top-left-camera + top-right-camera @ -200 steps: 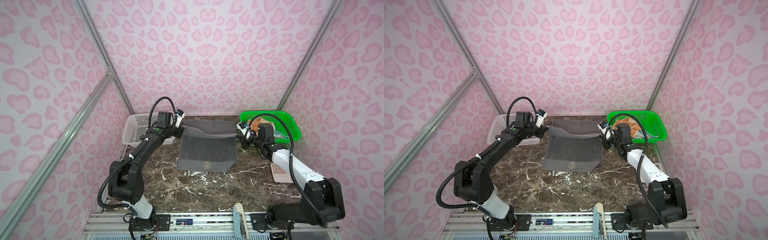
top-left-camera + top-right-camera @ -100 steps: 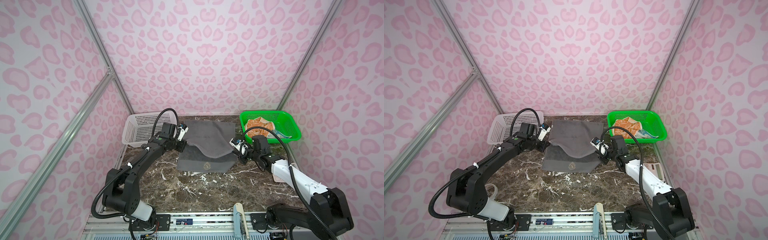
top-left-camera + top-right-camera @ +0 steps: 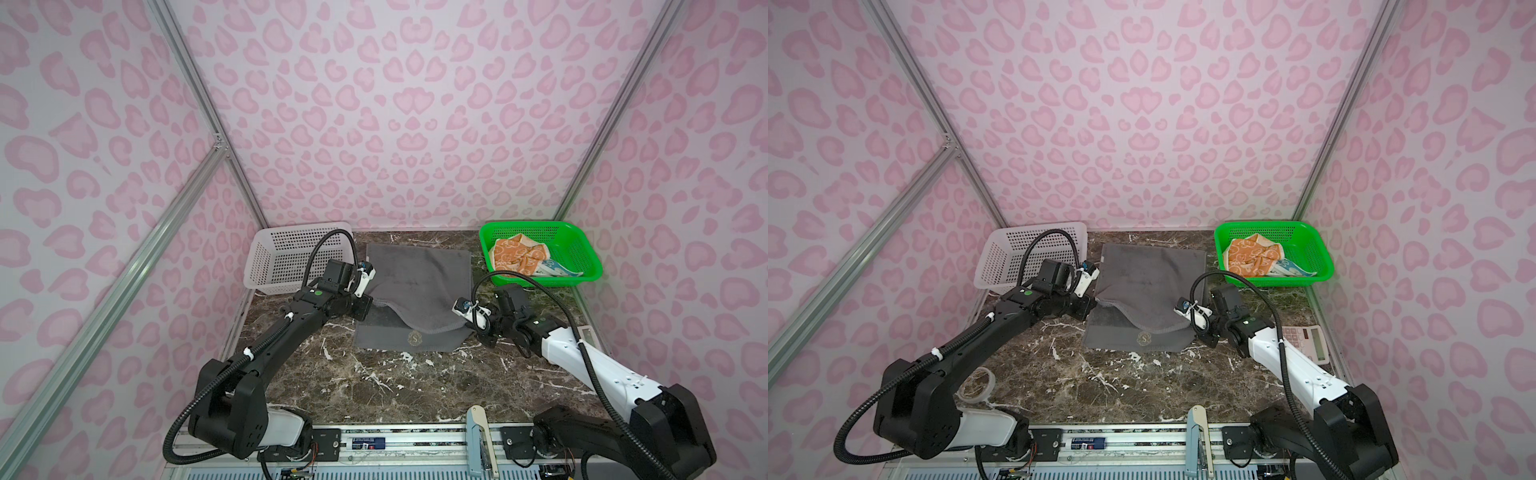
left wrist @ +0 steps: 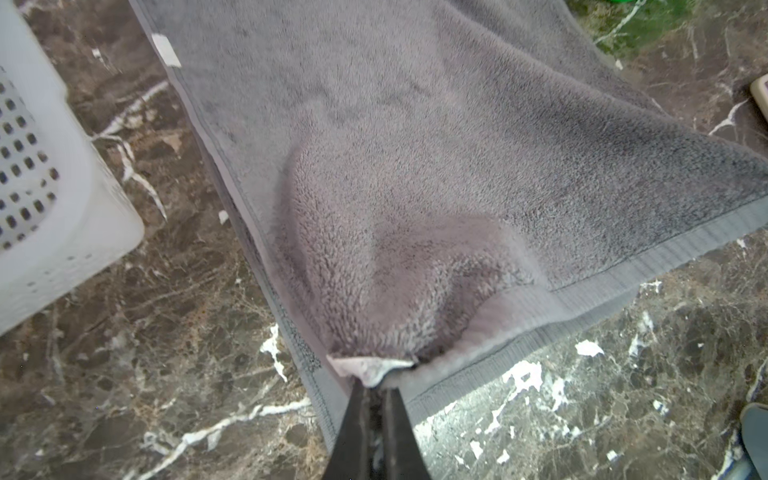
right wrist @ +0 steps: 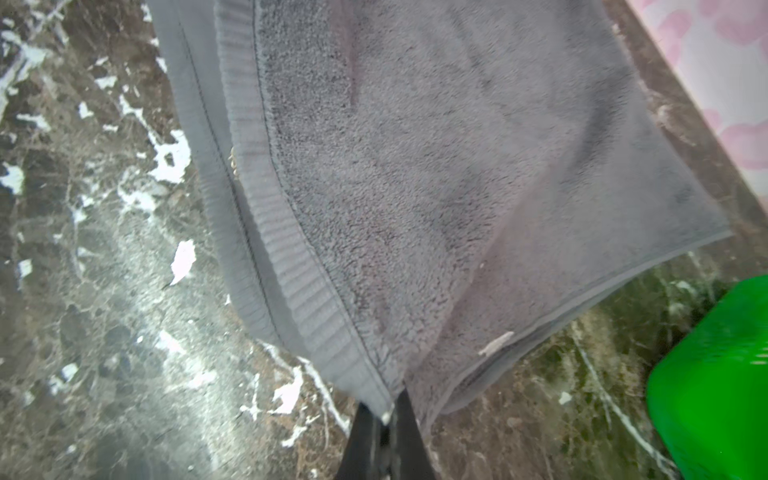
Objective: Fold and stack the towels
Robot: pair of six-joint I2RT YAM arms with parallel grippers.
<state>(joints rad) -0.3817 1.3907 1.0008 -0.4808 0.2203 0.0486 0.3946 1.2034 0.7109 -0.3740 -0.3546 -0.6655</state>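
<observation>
Your left gripper (image 4: 374, 390) clamped on one corner of large dark grey terry towel (image 3: 419, 282); your right gripper (image 5: 384, 411) clamped on opposite corner. Towel's far half drawn over near half on brown marble table (image 3: 374, 382), near hem uncovered. Orange printed towel (image 3: 515, 259) and blue printed towel (image 3: 557, 270) lie crumpled in green perforated plastic basket (image 3: 584, 253), far right

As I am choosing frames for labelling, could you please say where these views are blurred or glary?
Both top views are sharp and evenly lit; in the left wrist view the grey towel is crisp, the white basket soft; in the right wrist view the green basket is smeared and the marble table bears a pale sheen.
</observation>
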